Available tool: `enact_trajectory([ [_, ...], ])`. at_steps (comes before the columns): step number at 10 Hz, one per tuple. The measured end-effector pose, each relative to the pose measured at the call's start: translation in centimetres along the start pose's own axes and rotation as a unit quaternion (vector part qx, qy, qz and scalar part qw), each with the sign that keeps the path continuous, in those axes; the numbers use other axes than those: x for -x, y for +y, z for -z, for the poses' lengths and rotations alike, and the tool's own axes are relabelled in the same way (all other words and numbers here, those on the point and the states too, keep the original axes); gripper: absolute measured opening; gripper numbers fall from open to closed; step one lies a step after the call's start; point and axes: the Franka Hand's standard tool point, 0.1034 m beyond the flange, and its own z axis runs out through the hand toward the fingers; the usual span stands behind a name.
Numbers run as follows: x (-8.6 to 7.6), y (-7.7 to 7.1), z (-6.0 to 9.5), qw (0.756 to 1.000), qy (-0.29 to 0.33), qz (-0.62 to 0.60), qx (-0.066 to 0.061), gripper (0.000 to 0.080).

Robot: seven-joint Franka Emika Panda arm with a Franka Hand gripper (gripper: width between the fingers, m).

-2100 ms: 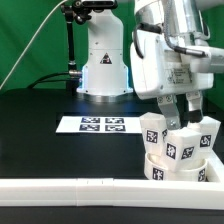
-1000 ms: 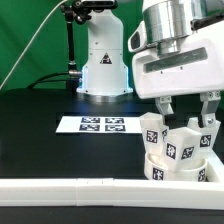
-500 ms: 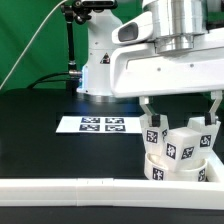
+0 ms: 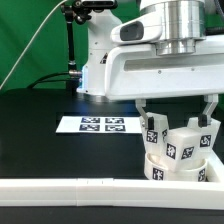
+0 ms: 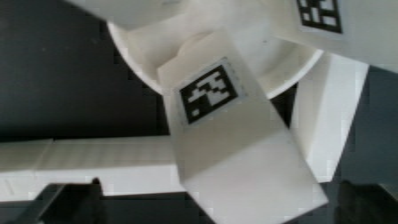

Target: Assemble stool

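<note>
The white stool stands upside down at the exterior view's right. Its round seat disc [image 4: 152, 163] lies on the table, and three short tagged legs [image 4: 183, 140] stick up from it. My gripper [image 4: 179, 108] hangs just above the legs, open wide, with one finger [image 4: 145, 108] over the left leg and the other in front of the right leg. In the wrist view a tagged leg [image 5: 222, 100] rises from the seat disc [image 5: 169, 45] towards my gripper [image 5: 222, 208]. The dark fingertips [image 5: 68, 203] stand apart on either side of the leg, clear of it.
The long white L-shaped rail [image 4: 70, 190] runs along the front, and the stool rests against it; it also shows in the wrist view [image 5: 80, 160]. The marker board [image 4: 100, 124] lies on the black table behind. The arm's white base [image 4: 103, 60] stands at the back.
My gripper was already open wide above the legs. It has turned about its axis and kept its fingers wide. The stool has not moved.
</note>
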Motion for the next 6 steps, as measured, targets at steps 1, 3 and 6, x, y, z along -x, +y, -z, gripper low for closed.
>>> enact_trajectory([
  [1, 0.20, -0.08, -0.05, 1.000, -0.008, -0.008, -0.002, 0.0649],
  [3, 0.67, -0.38, -0.24, 1.000, -0.026, 0.003, -0.006, 0.0649],
  [6, 1.11, -0.89, -0.25, 0.993, -0.114, 0.011, -0.018, 0.0649],
])
